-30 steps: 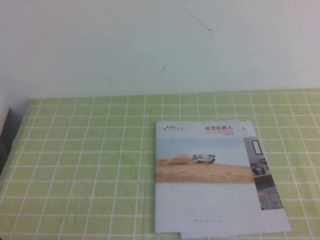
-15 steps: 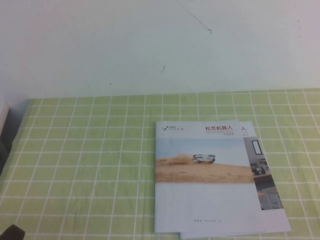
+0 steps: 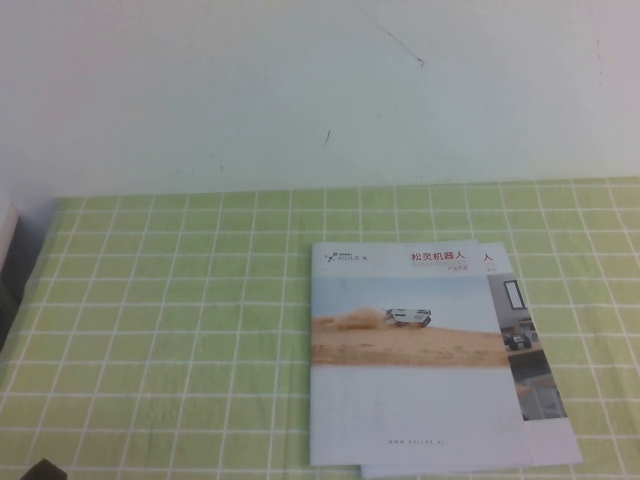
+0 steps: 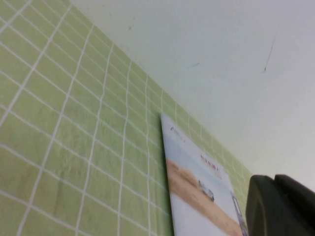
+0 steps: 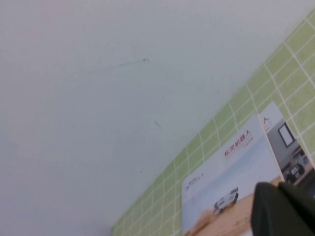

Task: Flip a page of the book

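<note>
The left gripper [image 3: 40, 470] low at the near-left table corner, right gripper [image 5: 283, 209] above the closed book [image 3: 410, 350], fingers closed, should catch the cover page [image 3: 400, 420] by its free edge

A green tablecloth [image 3: 180, 330] with white grid lines meets a pale wall [image 3: 300, 90]; a white-cover booklet [image 3: 535, 370] lies on it.

Looks like a plain lab or test room here: one table [image 3: 180, 320] under a green cloth with a white grid, pushed against a bare, scuffed white wall [image 3: 300, 90]. Towards the table's right near corner lies a robotics-company brochure, the book [image 3: 410, 355], over a similar booklet [image 3: 535, 370]. The left hand [image 3: 40, 470] just peeks in at the near left corner; the right hand [image 5: 285, 211] shows only in its own wrist camera.
</note>
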You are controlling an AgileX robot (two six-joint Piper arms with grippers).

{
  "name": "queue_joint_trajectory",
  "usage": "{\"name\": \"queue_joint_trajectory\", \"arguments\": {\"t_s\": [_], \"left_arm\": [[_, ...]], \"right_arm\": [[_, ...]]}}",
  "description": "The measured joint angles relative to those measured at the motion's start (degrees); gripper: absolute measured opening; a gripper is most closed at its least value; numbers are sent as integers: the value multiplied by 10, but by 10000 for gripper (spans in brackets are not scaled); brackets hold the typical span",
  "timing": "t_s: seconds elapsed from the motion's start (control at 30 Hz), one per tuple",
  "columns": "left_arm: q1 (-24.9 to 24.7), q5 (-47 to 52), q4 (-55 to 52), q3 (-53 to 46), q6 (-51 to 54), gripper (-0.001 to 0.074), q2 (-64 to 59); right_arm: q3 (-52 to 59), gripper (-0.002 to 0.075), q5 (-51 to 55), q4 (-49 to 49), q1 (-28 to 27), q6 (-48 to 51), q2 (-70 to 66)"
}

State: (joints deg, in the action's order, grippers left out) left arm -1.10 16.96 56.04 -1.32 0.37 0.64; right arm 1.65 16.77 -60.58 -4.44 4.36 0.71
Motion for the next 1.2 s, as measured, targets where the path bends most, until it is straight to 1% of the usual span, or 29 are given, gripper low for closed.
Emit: {"name": "queue_joint_trajectory", "arguments": {"t_s": [0.1,0.2,0.3,0.4,0.5,0.57,0.63,0.67,0.73,0.8,0.9,0.97,1.1,1.2], "left_arm": [[0,30,-3,0,8,-4,0],[0,55,-4,0,41,-4,0],[0,60,8,0,68,-4,0],[0,71,36,0,112,-4,0],[0,115,76,0,175,-4,0],[0,174,84,4,209,-4,0],[0,228,72,28,235,-4,1],[0,241,65,41,240,-4,1],[0,252,46,75,245,-4,1],[1,253,4,113,238,-4,-8],[1,258,-39,151,214,-4,-50],[1,270,-57,168,220,-4,-89],[1,293,-117,222,258,-4,-174],[1,298,-199,279,259,-4,-235]], "right_arm": [[0,-3,-22,3,0,18,0],[0,-3,-22,16,0,116,0],[0,-3,6,13,0,234,0],[0,-3,40,3,0,300,0],[0,-3,52,-14,0,344,0],[0,-3,55,-19,0,355,0],[0,-3,60,-22,0,361,0],[0,-3,66,-24,0,363,0],[0,-3,77,-26,0,366,0],[-13,-3,99,-23,0,379,0],[-62,-3,120,-3,0,391,-8],[-100,-3,126,16,0,393,-33],[-165,-3,157,82,0,395,-105],[-213,-3,180,146,0,395,-165]]}}
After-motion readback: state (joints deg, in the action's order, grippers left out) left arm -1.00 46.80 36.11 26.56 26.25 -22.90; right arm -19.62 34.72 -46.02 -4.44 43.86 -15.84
